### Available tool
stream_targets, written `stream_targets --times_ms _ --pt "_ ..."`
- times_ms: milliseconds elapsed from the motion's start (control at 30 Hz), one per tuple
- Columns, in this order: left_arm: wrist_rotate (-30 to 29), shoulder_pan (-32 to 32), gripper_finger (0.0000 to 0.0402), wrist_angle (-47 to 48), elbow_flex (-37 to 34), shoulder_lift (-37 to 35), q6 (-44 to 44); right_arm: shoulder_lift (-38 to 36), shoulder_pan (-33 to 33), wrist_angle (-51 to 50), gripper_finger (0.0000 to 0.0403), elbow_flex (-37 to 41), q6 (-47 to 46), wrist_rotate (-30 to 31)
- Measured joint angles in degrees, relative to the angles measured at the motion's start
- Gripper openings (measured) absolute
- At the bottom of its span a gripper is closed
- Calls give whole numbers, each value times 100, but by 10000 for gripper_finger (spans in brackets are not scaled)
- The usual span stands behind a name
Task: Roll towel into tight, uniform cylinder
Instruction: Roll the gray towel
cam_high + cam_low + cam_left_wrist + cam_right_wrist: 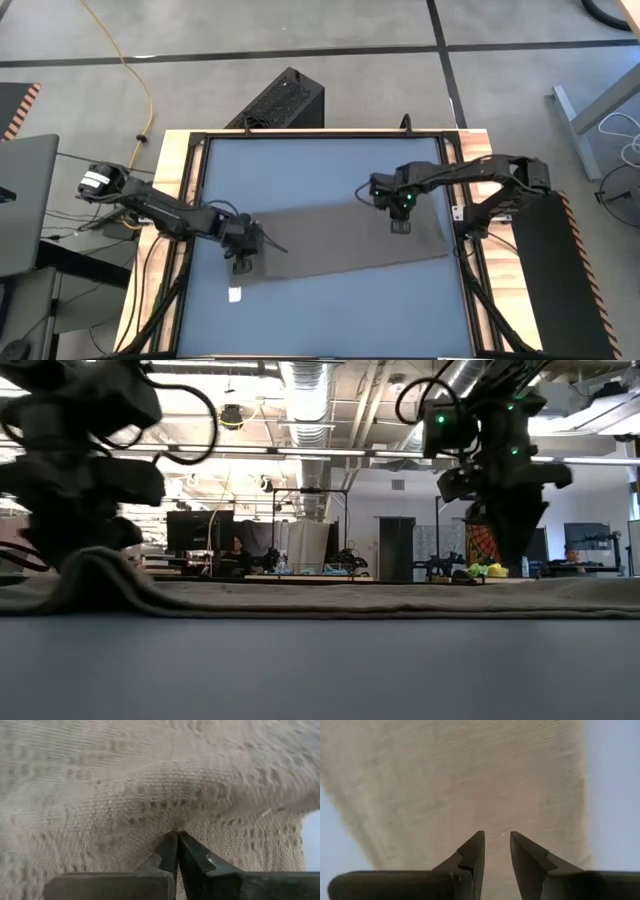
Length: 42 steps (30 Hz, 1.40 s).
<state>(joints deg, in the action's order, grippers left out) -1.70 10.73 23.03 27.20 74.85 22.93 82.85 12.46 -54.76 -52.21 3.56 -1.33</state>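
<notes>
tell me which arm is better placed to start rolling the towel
Left, probably. The left gripper is shut on the towel at its end, which bunches up there in the low view. The right gripper hovers open above the flat part.

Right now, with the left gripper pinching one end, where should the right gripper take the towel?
Probably the towel's free short edge beside the right gripper, coming straight down from above. That end lies flat on the table, and the fingers hover open over it. The left gripper has the opposite end bunched up.
</notes>
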Motion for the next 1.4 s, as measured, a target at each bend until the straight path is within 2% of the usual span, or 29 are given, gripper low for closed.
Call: stream_targets --times_ms 167,333,467,600,700,833,933,1033,1133,1200,1267,1333,1400 --pt "-251 -819 2 103 0 0 -487 0 312 38 117 31 -345 264" --pt "-402 -1745 2 181 -4 4 -920 0 452 376 117 542 -648 288" --pt "-465 -2427 2 727 135 8 -1725 2 458 738 117 1037 -894 288" --pt "-437 -2851 2 1083 413 -7 -2255 -2 393 848 117 993 -1139 294" --pt "-614 -3028 2 1686 873 7 -2590 -9 366 892 117 992 -1345 291" --pt "-1189 -3164 2 2290 1596 0 -2731 -13 379 912 117 992 -1230 290" --pt "-1215 -3199 2 2574 2028 -6 -2721 -13 413 880 117 976 -1098 284" --pt "-691 -3148 2 2146 2163 -21 -2430 -15 415 880 117 911 -1078 283" --pt "43 -2946 2 1405 1896 44 -2313 -15 416 891 117 924 -1078 283" --pt "-48 -2802 2 1086 1677 206 -2372 -15 413 901 117 973 -1080 284" --pt "-485 -2774 2 879 1508 423 -2381 -13 399 917 117 1034 -1132 285" --pt "-809 -2865 2 657 1471 688 -2351 -13 392 917 117 1045 -1266 285" --pt "-863 -3014 2 558 1473 989 -2392 -13 345 954 117 1045 -1628 287"
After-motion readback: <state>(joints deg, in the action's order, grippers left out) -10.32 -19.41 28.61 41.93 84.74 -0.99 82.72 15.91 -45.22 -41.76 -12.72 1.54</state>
